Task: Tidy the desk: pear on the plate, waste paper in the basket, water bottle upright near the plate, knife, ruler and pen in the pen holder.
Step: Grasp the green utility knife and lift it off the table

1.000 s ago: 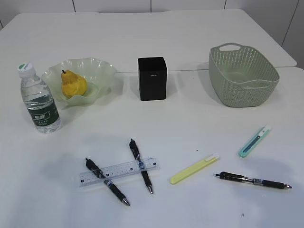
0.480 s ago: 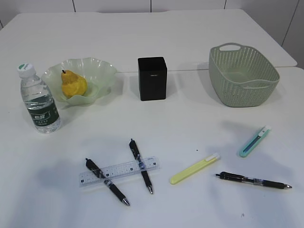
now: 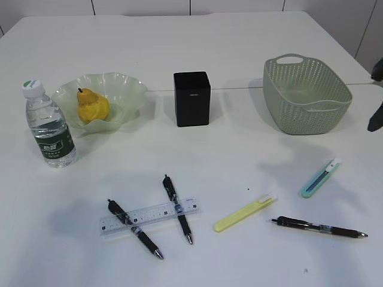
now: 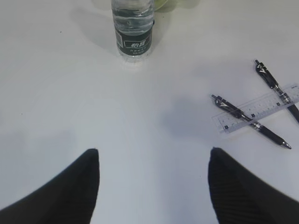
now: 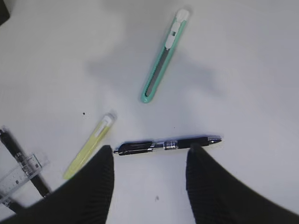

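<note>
The pear lies in the plate, and the water bottle stands upright just left of it. The pen holder and the basket stand further back. Two pens cross the ruler. A yellow knife, a teal knife and a third pen lie at the right. My left gripper hangs open and empty above bare desk, short of the bottle. My right gripper is open, empty, just short of the pen. No waste paper shows.
A dark part of the right arm shows at the right edge, beside the basket. A seam between two tabletops runs behind the pen holder. Small dark specks dot the desk near the knives.
A dark part of the right arm has come into the exterior view at the right edge, and its shadow has spread near the teal knife. Nothing on the desk has moved.
</note>
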Controlling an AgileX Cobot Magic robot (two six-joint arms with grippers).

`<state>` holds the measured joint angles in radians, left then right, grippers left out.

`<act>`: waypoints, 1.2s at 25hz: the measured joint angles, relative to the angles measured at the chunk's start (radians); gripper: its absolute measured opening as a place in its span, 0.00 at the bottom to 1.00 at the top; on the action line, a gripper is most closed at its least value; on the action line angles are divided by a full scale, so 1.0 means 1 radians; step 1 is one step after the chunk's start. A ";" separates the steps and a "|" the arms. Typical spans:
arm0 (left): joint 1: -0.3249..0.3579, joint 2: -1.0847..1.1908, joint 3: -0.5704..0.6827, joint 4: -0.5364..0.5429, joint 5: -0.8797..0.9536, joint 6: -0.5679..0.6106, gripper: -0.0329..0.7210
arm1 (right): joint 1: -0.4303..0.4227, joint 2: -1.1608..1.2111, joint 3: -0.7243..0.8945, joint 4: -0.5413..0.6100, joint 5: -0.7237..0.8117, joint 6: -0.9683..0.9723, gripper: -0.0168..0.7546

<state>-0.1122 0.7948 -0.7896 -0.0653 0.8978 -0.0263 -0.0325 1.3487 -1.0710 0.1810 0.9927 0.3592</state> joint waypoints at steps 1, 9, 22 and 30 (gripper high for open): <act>0.000 0.000 0.000 0.000 0.000 0.000 0.72 | 0.000 0.024 -0.009 0.000 0.000 0.009 0.55; 0.000 0.000 0.000 0.000 0.028 0.000 0.72 | 0.000 0.179 -0.178 0.015 0.007 0.049 0.66; 0.000 0.000 0.000 0.000 0.068 0.000 0.72 | 0.000 0.216 -0.258 0.035 -0.051 0.051 0.66; 0.000 0.000 0.000 0.000 0.068 0.000 0.72 | 0.000 0.256 -0.258 -0.028 -0.075 0.211 0.66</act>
<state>-0.1122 0.7948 -0.7896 -0.0653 0.9658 -0.0263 -0.0325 1.6051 -1.3294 0.1531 0.9176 0.5705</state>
